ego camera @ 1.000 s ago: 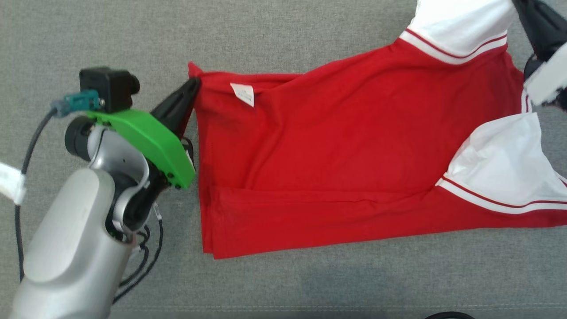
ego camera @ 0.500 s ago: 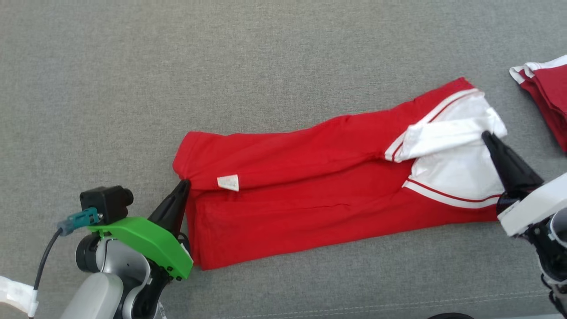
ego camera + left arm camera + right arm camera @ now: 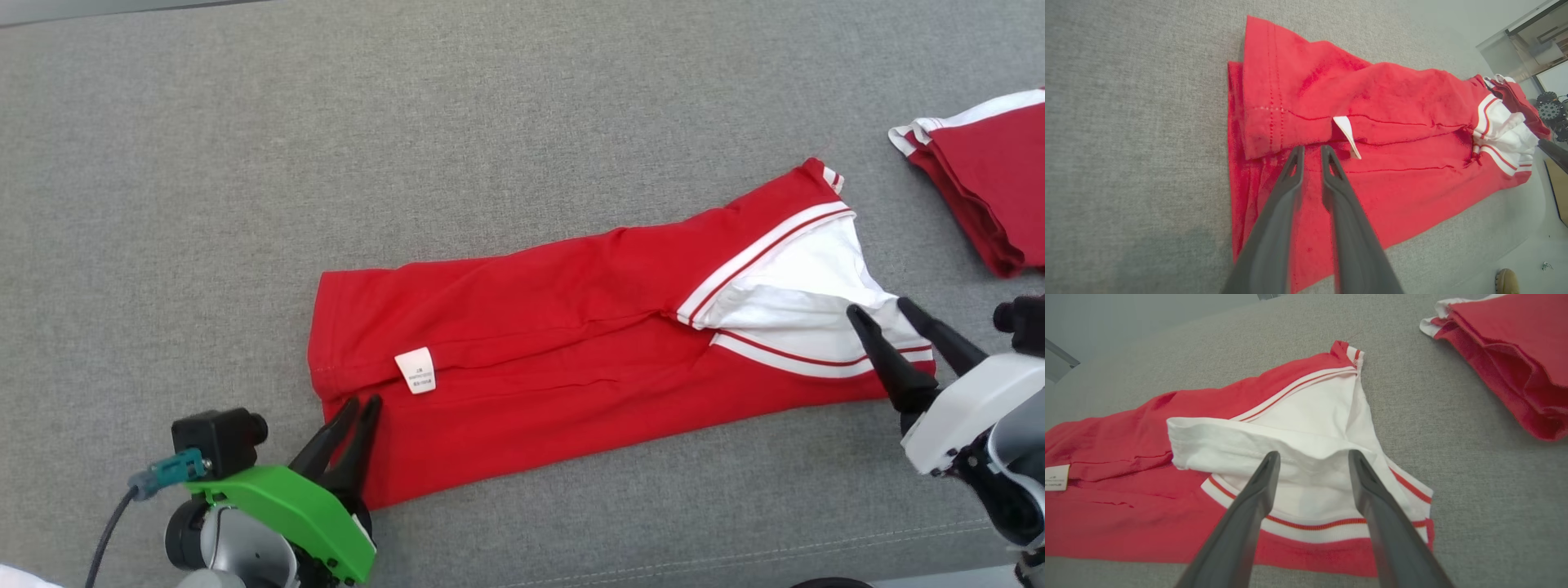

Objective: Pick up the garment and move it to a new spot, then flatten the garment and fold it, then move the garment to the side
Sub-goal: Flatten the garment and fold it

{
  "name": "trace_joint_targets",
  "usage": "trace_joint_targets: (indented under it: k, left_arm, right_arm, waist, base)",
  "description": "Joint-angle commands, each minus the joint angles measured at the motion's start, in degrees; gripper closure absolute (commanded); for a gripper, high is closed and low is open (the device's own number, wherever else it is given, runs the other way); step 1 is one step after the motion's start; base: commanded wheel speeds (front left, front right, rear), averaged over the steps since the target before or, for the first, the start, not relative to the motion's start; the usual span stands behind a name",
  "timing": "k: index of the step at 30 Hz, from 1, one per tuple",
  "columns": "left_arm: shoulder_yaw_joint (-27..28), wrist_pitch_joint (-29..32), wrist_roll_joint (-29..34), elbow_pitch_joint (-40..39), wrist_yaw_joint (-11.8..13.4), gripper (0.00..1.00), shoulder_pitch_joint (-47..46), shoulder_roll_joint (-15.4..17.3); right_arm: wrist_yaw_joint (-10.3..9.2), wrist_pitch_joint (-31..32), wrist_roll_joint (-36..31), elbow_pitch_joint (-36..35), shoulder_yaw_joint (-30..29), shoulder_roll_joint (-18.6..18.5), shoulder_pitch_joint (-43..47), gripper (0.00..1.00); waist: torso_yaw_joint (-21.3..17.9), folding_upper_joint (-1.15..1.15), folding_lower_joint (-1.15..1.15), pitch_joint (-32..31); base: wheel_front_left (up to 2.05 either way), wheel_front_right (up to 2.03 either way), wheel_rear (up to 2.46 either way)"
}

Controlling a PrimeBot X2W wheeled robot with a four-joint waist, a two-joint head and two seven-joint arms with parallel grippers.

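The garment (image 3: 571, 327), a red shirt with white, red-striped sleeves, lies folded lengthwise into a long band on the grey surface. Its white label (image 3: 415, 370) faces up near the left end. My left gripper (image 3: 363, 400) hovers at the band's lower left corner, fingers slightly apart with nothing between them; in the left wrist view the left gripper (image 3: 1312, 149) points at the folded hem of the garment (image 3: 1392, 122). My right gripper (image 3: 878, 305) stands open over the white sleeve (image 3: 1306, 433); the right wrist view shows the right gripper (image 3: 1313, 454) empty.
A second red and white garment (image 3: 980, 180) lies folded at the far right, apart from the first. The grey fabric surface (image 3: 408, 122) stretches wide to the left and back. Its front seam (image 3: 735, 555) runs close below the grippers.
The far half of the garment has been brought over onto the near half, making a narrow band. Both grippers have let go and opened. The head camera has shifted.
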Motion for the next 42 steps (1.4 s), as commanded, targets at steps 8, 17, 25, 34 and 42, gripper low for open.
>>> trace_joint_targets:
  k: [8,17,25,34,42]
  left_arm:
    - [3.3,-14.3,9.8,-4.7,4.6,0.00,4.4,1.0]
    - [1.9,-23.6,16.7,0.1,2.2,0.00,0.8,-0.9]
    - [3.3,-24.8,17.8,6.2,-1.1,0.00,-0.1,-4.5]
    - [6.1,-24.7,20.2,8.2,-4.3,0.00,0.5,-8.4]
    - [7.9,-24.7,22.2,12.1,-8.2,0.00,1.1,-10.7]
  right_arm:
    - [-0.01,11.8,-1.2,-4.6,-5.7,-2.6,-6.1,0.00]
    - [-0.01,21.1,-5.9,6.7,-6.4,0.6,-11.9,0.00]
    - [-0.03,24.7,-7.8,13.6,-6.2,-0.2,-12.1,0.00]
    - [0.03,33.8,-0.3,15.3,-5.6,1.9,-10.8,0.00]
    - [-0.04,32.3,5.4,14.4,-8.3,-0.4,-11.2,1.00]
  waist:
    - [0.0,0.00,0.00,0.7]
    - [4.6,0.00,0.00,1.9]
    - [7.6,0.00,0.00,2.3]
    - [8.3,0.00,0.00,2.0]
    - [8.3,0.00,0.00,0.2]
  base:
    - [0.00,0.00,0.00]
    - [0.00,0.00,0.00]
    - [0.00,0.00,0.00]
    - [0.00,0.00,0.00]
    - [0.00,0.00,0.00]
